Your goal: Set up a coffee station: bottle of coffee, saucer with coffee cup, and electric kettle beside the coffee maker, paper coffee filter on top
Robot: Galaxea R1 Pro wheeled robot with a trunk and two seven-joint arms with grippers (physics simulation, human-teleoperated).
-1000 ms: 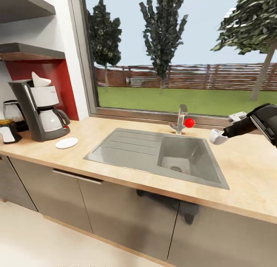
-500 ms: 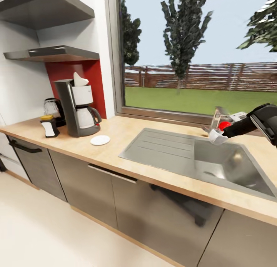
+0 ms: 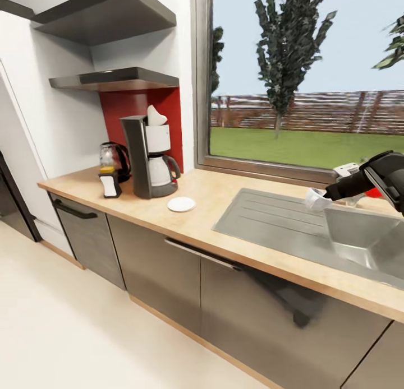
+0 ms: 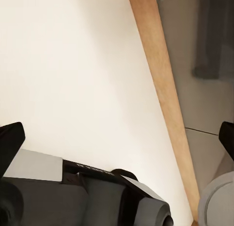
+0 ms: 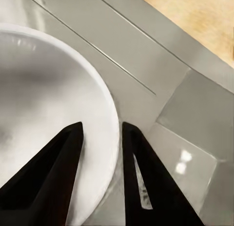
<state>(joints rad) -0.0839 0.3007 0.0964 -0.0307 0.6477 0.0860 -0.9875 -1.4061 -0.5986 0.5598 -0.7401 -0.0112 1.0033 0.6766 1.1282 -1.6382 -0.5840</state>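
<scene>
The right tool (image 3: 324, 197) is closed on the rim of the coffee cup (image 3: 315, 199), holding it in the air above the steel sink (image 3: 314, 232). In the right wrist view, one dark finger (image 5: 53, 182) lies inside the white cup (image 5: 44, 113) and the other outside its wall, with the sink's ribbed drainboard beneath.

Well apart from it, at the far end of the beige tabletop (image 3: 224, 209), stands the coffee maker (image 3: 147, 157), dark grey with a white basket and glass carafe. The paper coffee filter (image 3: 156, 116) sits on top of it. The saucer (image 3: 182, 204) lies flat on the tabletop just beside the machine, on the sink side, with nothing on it. On the machine's other side the bottle of coffee (image 3: 109, 181), yellow-capped with a white label, stands upright, and the electric kettle (image 3: 114, 158) stands just behind it near the wall. Above them, a thin dark kitchen shelf (image 3: 115, 78) juts from the wall over a red panel (image 3: 140, 106).

The left tool (image 4: 117, 138) hangs over the pale floor (image 4: 73, 79) beside the cabinet fronts (image 4: 204, 89); its two dark fingertips sit at opposite edges of the left wrist view, spread wide, with nothing between them.
</scene>
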